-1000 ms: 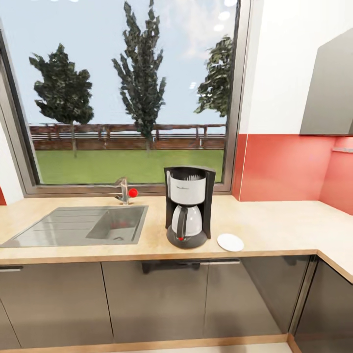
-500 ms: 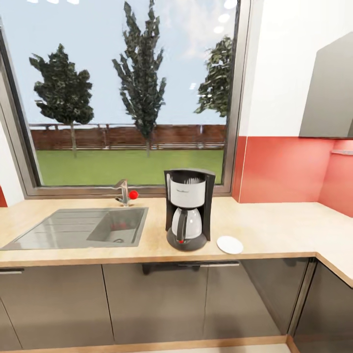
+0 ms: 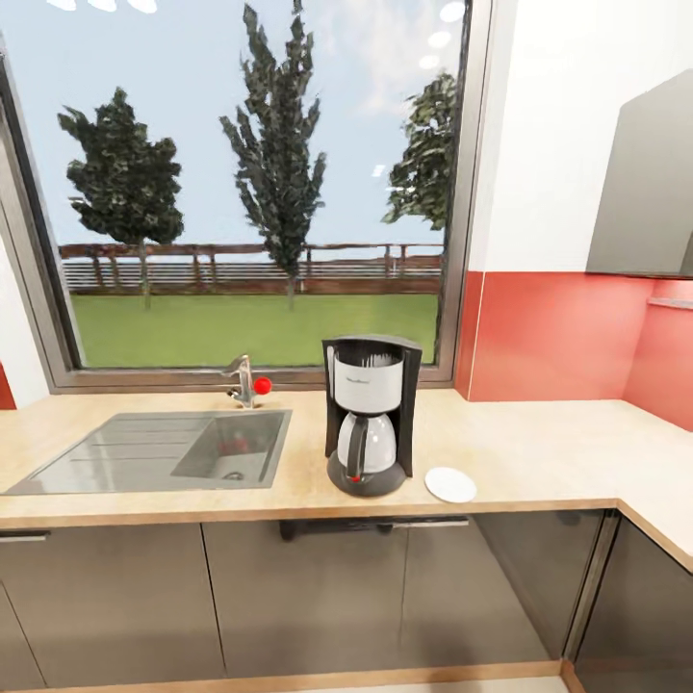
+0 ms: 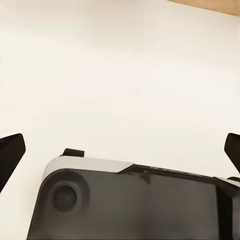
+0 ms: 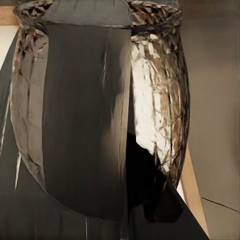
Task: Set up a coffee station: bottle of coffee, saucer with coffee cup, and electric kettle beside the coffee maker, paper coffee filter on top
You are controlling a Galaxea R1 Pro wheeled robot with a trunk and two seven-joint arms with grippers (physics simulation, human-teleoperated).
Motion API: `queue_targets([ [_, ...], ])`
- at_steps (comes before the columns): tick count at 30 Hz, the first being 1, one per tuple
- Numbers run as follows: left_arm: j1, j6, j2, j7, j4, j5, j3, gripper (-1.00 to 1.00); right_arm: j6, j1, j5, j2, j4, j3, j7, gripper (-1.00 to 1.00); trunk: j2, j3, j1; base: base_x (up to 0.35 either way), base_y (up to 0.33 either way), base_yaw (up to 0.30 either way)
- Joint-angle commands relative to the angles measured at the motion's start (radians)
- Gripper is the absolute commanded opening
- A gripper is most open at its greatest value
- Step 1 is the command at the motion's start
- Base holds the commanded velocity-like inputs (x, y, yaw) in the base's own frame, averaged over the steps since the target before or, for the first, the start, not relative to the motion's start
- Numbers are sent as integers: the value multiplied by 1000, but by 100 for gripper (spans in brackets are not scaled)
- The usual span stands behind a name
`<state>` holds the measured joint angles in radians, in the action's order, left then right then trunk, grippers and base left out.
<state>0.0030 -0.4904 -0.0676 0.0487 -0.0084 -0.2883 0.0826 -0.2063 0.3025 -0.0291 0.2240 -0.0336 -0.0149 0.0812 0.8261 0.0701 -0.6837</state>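
Centrally on the countertop [image 3: 539, 448], just right of the sink [image 3: 154, 448], the coffee maker [image 3: 370, 412] is seen standing upright, its glass carafe seated under the white upper panel and a small red switch showing at its base. Just beside its right foot, near the front edge of the worktop, the saucer [image 3: 450, 484] is laid flat and bare, with no cup seen on it. From this, two parts of the task are judged settled: the machine is kept on the counter and the saucer is placed next to it. In the right wrist view a dark, glossy, translucent rounded body, taken to be the electric kettle [image 5: 100, 110], is seen very close against the camera, so it is judged to be carried in the right gripper, though the fingers themselves are hidden and their closure cannot be told. In the left wrist view the two dark fingertips [image 4: 10, 152] of the left gripper [image 4: 120, 155] are seen spread wide apart with nothing between them, over a pale floor and part of the robot's own base. Left to do, as far as can be judged, are the kettle's placing, the cup, the filter and the bottle of coffee. A small dark mark is printed on the machine's white panel, but it is too small to be read.
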Motion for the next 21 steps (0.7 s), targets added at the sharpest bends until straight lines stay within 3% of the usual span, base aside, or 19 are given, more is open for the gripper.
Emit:
queue_targets([
  [1, 0, -2, 0, 3, -1, -11, 8, 100, -7, 1, -3, 0, -3, 0, 0, -100, -6, -2, 4, 0, 0, 0],
  [10, 0, -2, 0, 3, -1, -11, 8, 100, -7, -1, -3, 0, -3, 0, 0, -100, -69, -30, 38, 0, 0, 0],
  [21, 0, -38, 1, 3, -1, -12, 8, 100, -7, -2, -2, 0, -3, 0, 0, -100, -69, -30, 38, -37, -63, 0],
])
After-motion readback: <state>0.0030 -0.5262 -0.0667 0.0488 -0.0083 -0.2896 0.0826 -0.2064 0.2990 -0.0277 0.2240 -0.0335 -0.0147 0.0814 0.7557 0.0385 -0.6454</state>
